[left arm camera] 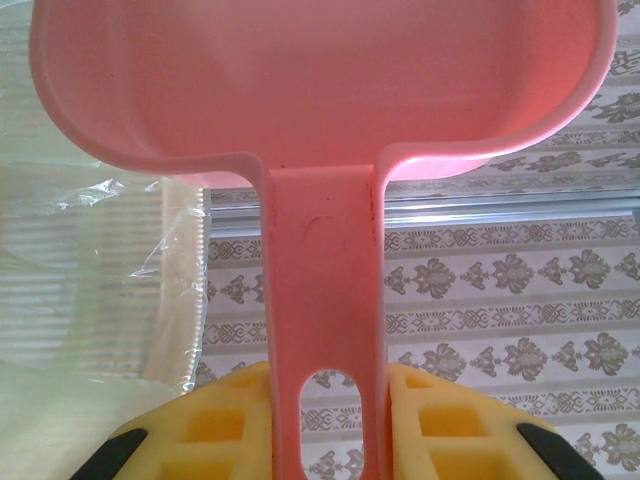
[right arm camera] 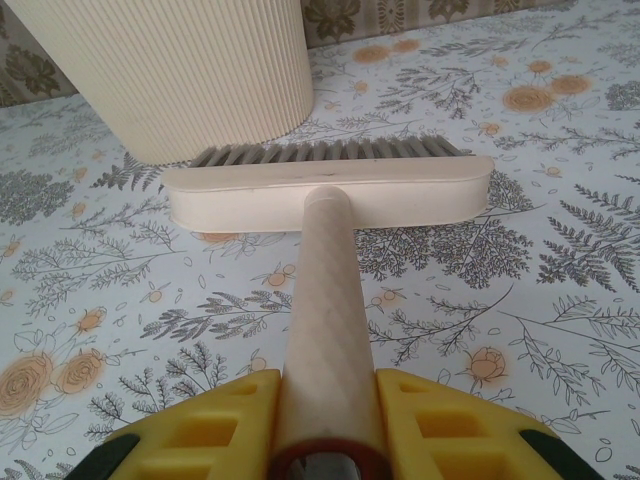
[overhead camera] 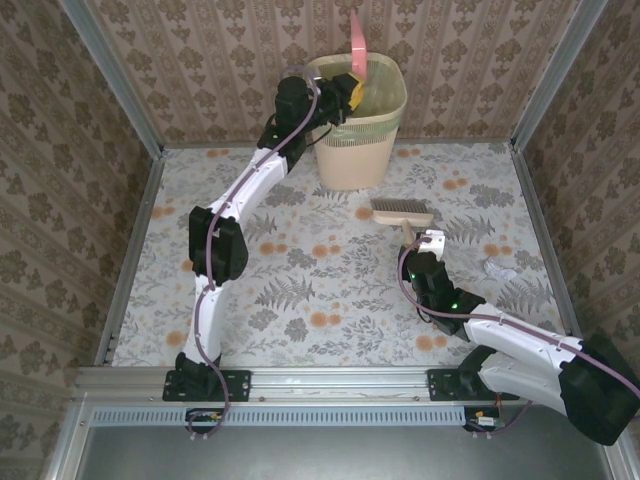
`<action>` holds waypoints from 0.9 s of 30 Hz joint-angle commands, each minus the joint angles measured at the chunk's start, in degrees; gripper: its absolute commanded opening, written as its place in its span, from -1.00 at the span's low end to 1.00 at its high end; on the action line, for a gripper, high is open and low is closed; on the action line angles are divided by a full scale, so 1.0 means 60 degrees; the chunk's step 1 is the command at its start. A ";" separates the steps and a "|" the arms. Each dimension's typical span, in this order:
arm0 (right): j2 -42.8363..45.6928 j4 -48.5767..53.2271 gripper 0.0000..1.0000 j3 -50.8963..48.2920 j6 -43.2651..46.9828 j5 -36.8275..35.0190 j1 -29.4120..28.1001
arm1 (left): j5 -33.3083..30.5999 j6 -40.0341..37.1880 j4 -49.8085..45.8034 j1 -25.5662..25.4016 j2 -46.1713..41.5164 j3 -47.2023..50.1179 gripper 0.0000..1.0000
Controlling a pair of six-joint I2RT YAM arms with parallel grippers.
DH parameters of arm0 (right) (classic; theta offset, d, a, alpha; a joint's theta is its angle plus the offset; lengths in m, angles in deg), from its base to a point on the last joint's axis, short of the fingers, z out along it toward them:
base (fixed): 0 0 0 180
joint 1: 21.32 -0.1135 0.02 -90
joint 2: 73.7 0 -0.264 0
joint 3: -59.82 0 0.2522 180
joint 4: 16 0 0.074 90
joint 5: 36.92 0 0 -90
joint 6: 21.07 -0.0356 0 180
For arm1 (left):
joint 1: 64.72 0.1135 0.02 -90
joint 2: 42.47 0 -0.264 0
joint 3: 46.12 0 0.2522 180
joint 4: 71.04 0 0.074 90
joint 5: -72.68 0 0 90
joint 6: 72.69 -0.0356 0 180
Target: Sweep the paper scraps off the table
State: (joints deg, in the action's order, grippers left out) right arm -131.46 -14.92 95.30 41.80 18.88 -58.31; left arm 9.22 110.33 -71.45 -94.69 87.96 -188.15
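Observation:
My left gripper (overhead camera: 349,90) is up at the rim of the beige waste bin (overhead camera: 355,140), shut on the handle of a pink dustpan (overhead camera: 357,40) that stands upright over the bin's mouth. In the left wrist view the pan (left arm camera: 320,90) is tipped away from me, and yellow fingers (left arm camera: 225,420) pinch its handle. My right gripper (overhead camera: 426,247) is shut on the handle of a cream hand brush (overhead camera: 401,211). The brush head (right arm camera: 330,190) is held above the table (right arm camera: 560,250) just in front of the bin (right arm camera: 170,70), bristles toward the bin. One small white paper scrap (overhead camera: 497,268) lies right of the right gripper.
The bin has a clear plastic liner (left arm camera: 80,250) and stands at the back middle of the floral table (overhead camera: 300,300). Brown patterned walls and aluminium rails (overhead camera: 125,250) close in the table on three sides.

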 commanded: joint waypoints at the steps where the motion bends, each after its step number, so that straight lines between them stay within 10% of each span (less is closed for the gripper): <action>1: -0.0023 -0.0332 -1.00 0.0350 0.0113 -0.0394 0.0042 | 0.0020 -0.0067 0.0415 -0.0069 -0.0594 -0.0256 -1.00; 17: -0.0035 -0.0141 -1.00 0.0380 0.0109 -0.0600 0.0042 | 0.1204 -0.2454 -0.1426 -0.0463 -0.1652 -0.0773 -1.00; 27: 0.0206 0.0033 -1.00 0.0319 -0.0011 -0.0700 0.0042 | 0.1581 -0.5795 -0.3396 -0.1087 -0.4080 0.2010 -1.00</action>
State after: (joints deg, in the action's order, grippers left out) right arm -131.61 -13.87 95.43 41.77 17.29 -58.31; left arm 16.63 84.80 -87.82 -100.53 66.74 -180.00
